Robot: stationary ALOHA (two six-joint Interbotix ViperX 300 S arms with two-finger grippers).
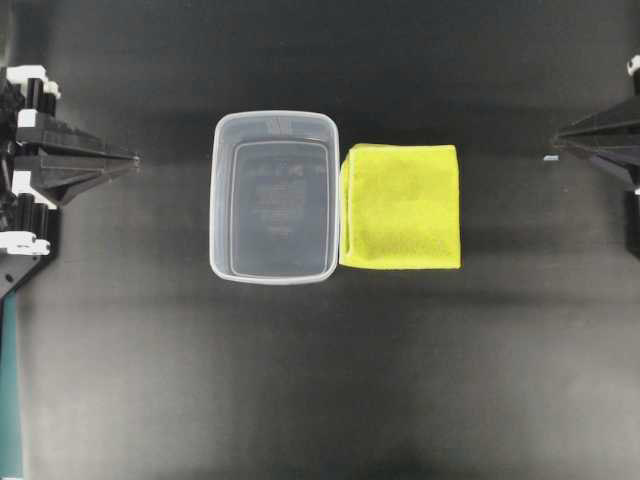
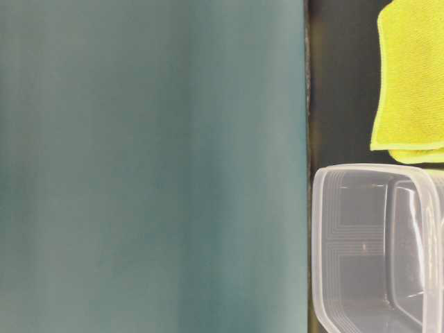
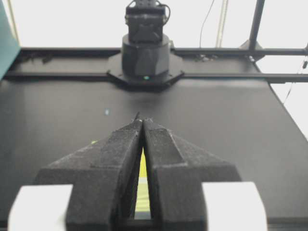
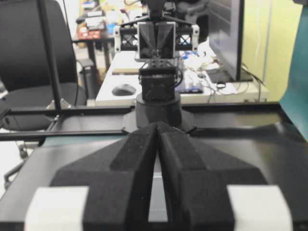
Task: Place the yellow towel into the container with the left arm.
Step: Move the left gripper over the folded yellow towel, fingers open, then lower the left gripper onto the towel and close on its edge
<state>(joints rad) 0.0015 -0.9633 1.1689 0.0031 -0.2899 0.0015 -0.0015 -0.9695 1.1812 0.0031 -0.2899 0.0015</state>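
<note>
The yellow towel [image 1: 402,206] lies folded flat on the black table, touching the right side of the clear container [image 1: 274,196], which stands empty at the middle. Both also show in the table-level view: towel [image 2: 411,76], container [image 2: 374,243]. My left gripper [image 1: 132,158] is shut and empty at the far left, well away from the container. In the left wrist view its tips [image 3: 143,119] meet, and a sliver of yellow shows through the gap behind them. My right gripper [image 1: 556,146] is shut and empty at the far right; its tips [image 4: 158,124] meet.
The other arm's base [image 3: 146,53] stands across the table in the left wrist view. A teal panel [image 2: 152,166] fills most of the table-level view. Bare black tabletop [image 1: 320,380] surrounds the container and towel.
</note>
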